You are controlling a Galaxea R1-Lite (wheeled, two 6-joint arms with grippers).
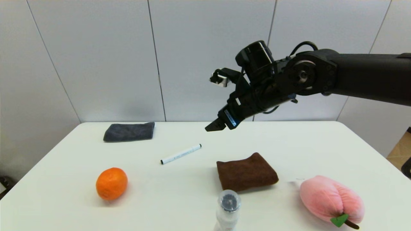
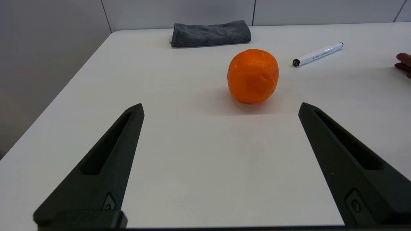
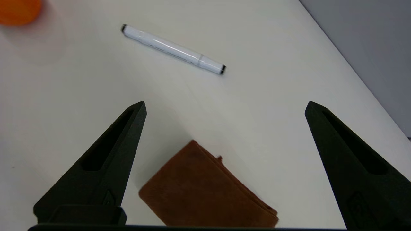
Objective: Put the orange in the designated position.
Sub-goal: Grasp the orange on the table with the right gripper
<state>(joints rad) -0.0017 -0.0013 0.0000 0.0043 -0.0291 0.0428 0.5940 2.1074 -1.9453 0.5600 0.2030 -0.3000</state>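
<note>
1. Head view: the orange (image 1: pixel 111 183) sits on the white table (image 1: pixel 179 199) at the near left, well apart from the right gripper (image 1: pixel 215 125), which hangs in the air above the middle of the table, behind the brown cloth (image 1: pixel 246 171). A white marker (image 1: pixel 181 154) lies between the orange and that gripper. A grey cloth (image 1: pixel 129 132) lies at the far left, a pink plush peach (image 1: pixel 330 200) at the near right, and a clear bottle (image 1: pixel 228 208) stands at the near edge.

2. Left wrist view: the left gripper (image 2: pixel 221 110) is spread wide and holds nothing. The orange (image 2: pixel 253 75) rests on the table just beyond its fingertips, untouched, with the grey cloth (image 2: pixel 210 33) farther off.

3. Right wrist view: the right gripper (image 3: pixel 224 107) is spread wide and empty, above the brown cloth (image 3: pixel 205 195). The marker (image 3: pixel 173 49) lies beyond it; the orange (image 3: pixel 17 11) shows only at the picture's corner, far away.
</note>
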